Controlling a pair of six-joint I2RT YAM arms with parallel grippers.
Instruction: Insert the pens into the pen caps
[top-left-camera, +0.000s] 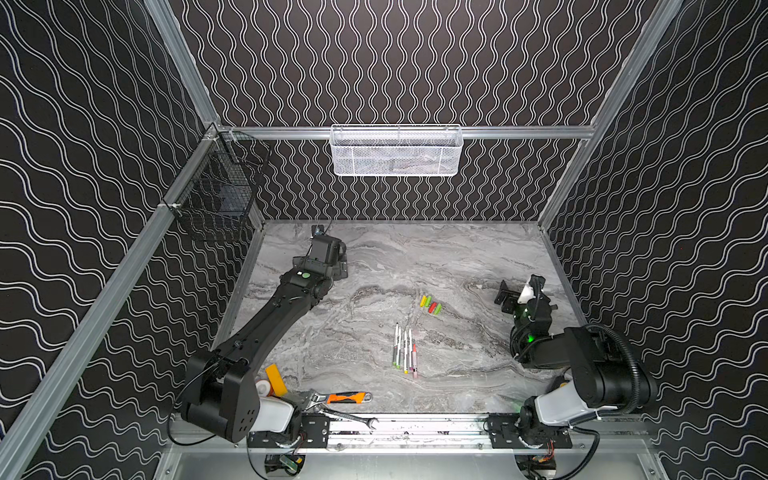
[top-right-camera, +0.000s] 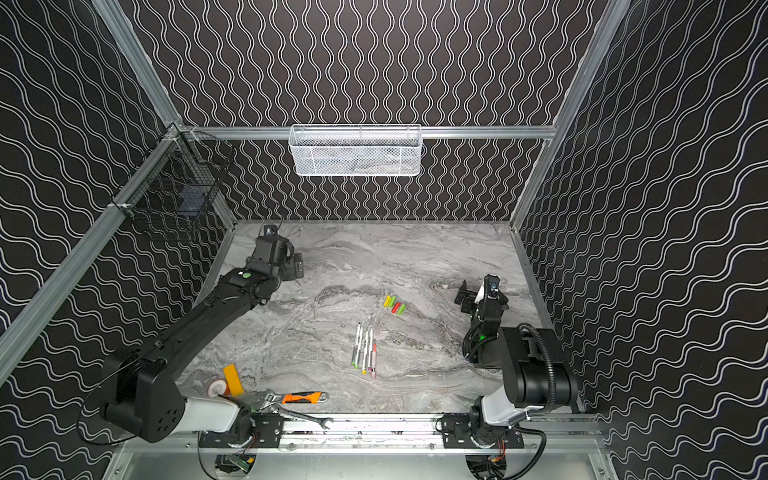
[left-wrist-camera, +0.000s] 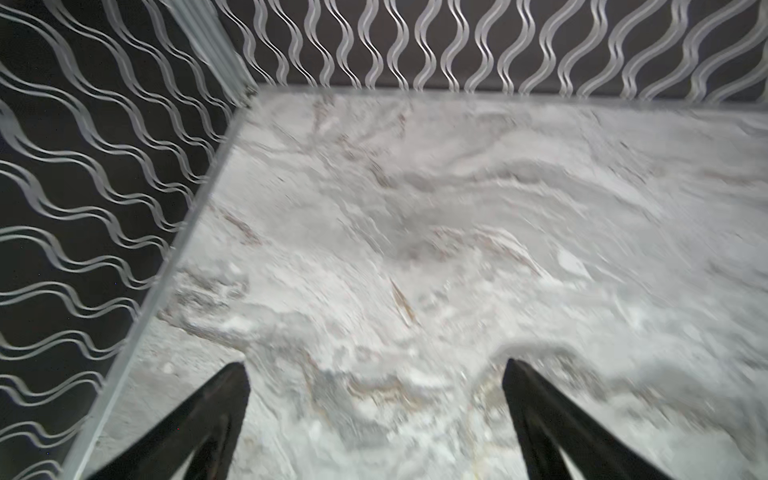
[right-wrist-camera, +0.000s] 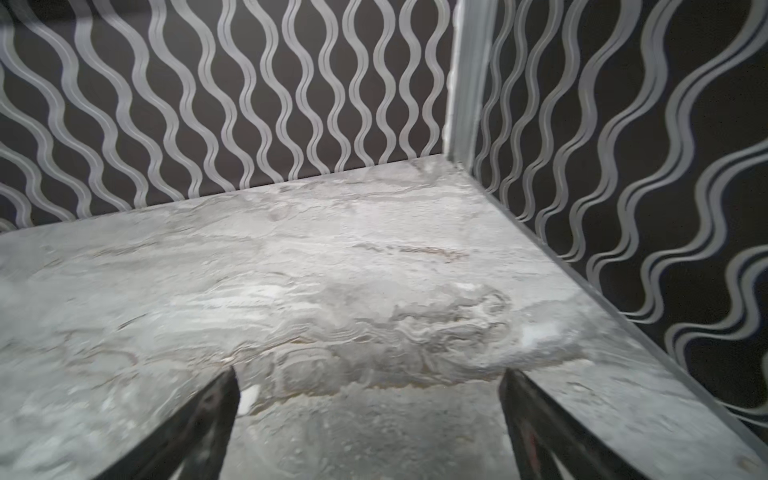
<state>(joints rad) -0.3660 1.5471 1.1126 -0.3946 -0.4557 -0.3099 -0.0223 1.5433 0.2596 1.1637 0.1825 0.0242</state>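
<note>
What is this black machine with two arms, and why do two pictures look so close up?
It is a robot with two arms, a left arm and a right arm, at the front of a grey marbled table. Two pictures look down from above. The other two come from small cameras on the wrists: there you see the left fingers and the right fingers spread open over bare table, holding nothing. In the middle lie four pens side by side and, further back, four pen caps: yellow, green, red, green. Near the front lie an orange-handled wrench and a steel spanner. No pen is in a cap yet.
</note>
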